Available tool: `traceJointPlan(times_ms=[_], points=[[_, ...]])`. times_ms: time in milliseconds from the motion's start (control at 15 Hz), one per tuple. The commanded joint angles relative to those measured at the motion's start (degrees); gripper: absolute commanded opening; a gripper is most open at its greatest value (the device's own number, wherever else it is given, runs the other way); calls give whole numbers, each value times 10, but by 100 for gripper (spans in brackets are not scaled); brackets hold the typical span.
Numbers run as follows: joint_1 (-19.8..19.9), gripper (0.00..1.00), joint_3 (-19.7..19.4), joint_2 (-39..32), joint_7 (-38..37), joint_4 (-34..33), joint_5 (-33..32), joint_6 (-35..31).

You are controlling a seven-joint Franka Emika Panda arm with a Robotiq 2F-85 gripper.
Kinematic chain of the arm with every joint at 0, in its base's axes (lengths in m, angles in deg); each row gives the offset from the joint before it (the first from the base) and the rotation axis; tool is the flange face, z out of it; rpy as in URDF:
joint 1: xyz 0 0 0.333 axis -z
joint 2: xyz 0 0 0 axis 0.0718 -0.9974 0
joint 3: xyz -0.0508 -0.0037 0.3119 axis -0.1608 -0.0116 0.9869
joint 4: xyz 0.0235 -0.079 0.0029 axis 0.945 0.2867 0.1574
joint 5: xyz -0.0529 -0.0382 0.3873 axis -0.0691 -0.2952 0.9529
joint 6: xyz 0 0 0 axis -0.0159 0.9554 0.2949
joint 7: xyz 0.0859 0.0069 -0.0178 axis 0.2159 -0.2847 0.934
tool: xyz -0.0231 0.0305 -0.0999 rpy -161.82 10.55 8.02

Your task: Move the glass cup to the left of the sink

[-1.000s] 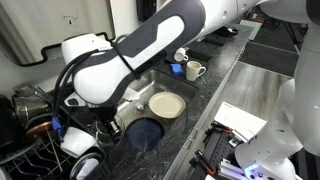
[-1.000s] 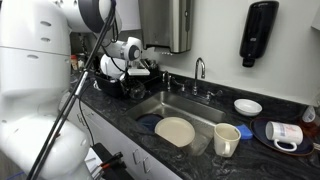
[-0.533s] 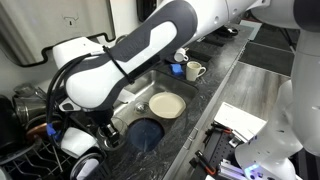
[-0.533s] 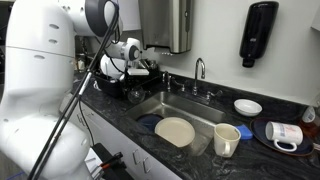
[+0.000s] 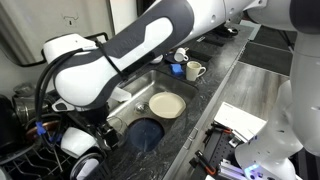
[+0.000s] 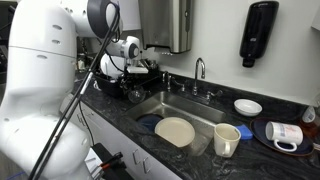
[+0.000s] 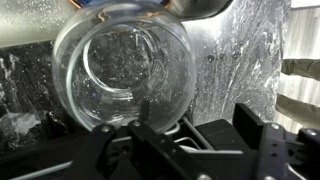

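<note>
Gripper (image 7: pixel 195 138) is open, fingers spread. The cup (image 7: pixel 125 70) stands just beyond them on the dark counter, beside the sink (image 6: pixel 180 106). Step in hand is probably release; next, back away until the cup wall is clear of the fingers, leaving it there.

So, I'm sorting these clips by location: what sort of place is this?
Probably a shared kitchenette, perhaps in an office or lab: a steel sink with a chrome tap sunk in a dark counter, a black dispenser on the wall, and a plate lying in the basin.
</note>
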Motion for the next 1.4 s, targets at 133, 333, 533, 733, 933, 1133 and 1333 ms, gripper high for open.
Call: traceJointPlan(times_ms=[133,333,533,733,933,1133,1333], points=[[16,100,4,-2,8,-40,20,14],[24,100,1,-1,6,-49,28,13],[33,100,-3,2,4,-55,37,11],[46,100,-7,17,6,-55,49,4],[62,100,-19,35,8,-62,43,26],[79,100,-35,60,10,-60,41,43],[91,100,-56,88,3,-57,31,64]])
